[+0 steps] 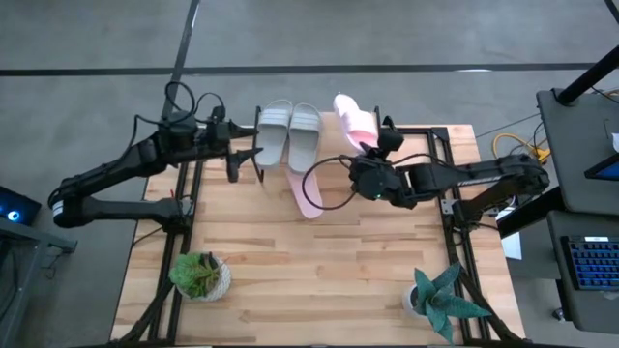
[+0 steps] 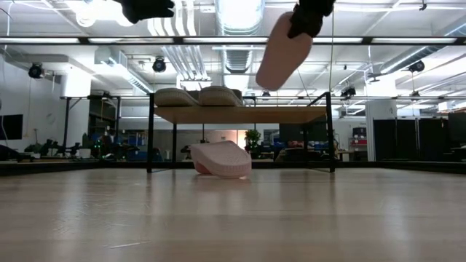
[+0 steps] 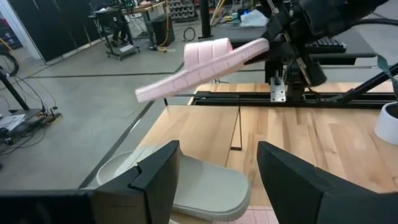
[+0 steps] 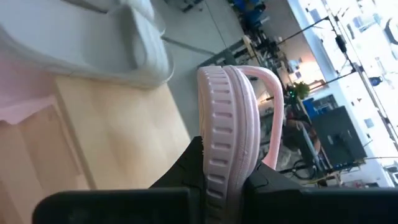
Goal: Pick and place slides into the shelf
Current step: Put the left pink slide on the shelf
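- High view: two light grey slides (image 1: 288, 133) are seen side by side on the shelf (image 1: 411, 129), at its left end. A pink slide (image 1: 354, 120) is held above the shelf's right part by the right gripper (image 1: 372, 147), whose fingers are clamped on its edge. A second pink slide (image 1: 309, 188) lies on the table (image 1: 319, 280), in front of the shelf. The left gripper (image 1: 238, 155) waits just left of the grey pair, fingers apart.
- Low view: the held pink slide (image 2: 282, 51) hangs tilted above the shelf's plank (image 2: 240, 114); the other pink slide (image 2: 218, 159) rests below, on the table.
- Left wrist view: the empty fingers (image 3: 158, 174) are spread over a grey slide (image 3: 199, 186), with the carried pink slide (image 3: 202, 59) beyond.
- Right wrist view: the pink sole's ribbed rim (image 4: 224, 143) is pinched between the fingers.
- Handling: the slide is judged light, foam-like and somewhat flexible; an edge pinch may let it swing, so a hold on the sole rim near the strap seems steadier.
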Controlling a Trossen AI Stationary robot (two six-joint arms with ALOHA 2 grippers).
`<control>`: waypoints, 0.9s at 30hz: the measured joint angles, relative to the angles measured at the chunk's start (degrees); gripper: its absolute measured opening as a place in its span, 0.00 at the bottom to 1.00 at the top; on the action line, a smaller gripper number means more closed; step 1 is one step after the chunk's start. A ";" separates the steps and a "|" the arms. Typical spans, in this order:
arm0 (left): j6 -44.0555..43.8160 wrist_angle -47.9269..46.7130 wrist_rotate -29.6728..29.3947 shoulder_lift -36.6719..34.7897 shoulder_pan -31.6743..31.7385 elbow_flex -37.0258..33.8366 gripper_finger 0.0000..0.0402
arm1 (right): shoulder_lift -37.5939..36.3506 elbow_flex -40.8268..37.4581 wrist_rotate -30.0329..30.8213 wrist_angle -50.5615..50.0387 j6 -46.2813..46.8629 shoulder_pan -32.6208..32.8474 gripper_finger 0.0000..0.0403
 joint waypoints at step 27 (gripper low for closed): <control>0.07 -0.25 -2.31 -0.54 0.00 -0.02 0.50 | 0.28 -12.15 -3.18 4.05 2.55 -6.65 0.06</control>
